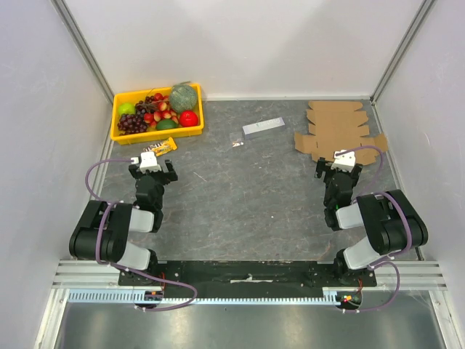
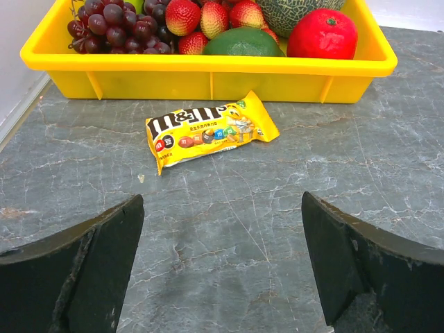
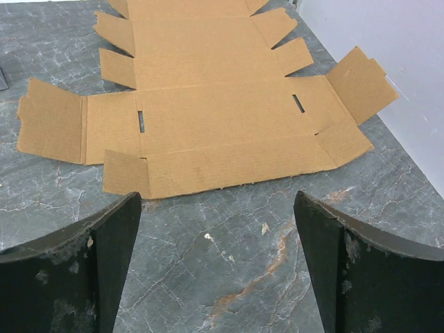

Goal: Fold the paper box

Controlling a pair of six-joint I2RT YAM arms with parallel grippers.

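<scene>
While paper box (image 1: 336, 129) lies unfolded upper right | my right gripper (image 3: 216, 201), left gripper (image 2: 222, 201) gape empty | next: grip near flap (image 3: 229, 166)

Right wrist cam: paper box (image 3: 222, 132) runs out of frame at 12 o'clock, so I can't see its far flaps. Left wrist cam: yellow tray (image 2: 208, 66) is clipped at 12 o'clock too; fruit (image 2: 322, 33) only partly in view. Overhead: small packet (image 1: 237, 142) mid surface (image 1: 247, 211) is too small for me to identify. There the right gripper (image 1: 339, 161) overlaps the box's 6 o'clock edge.
</scene>
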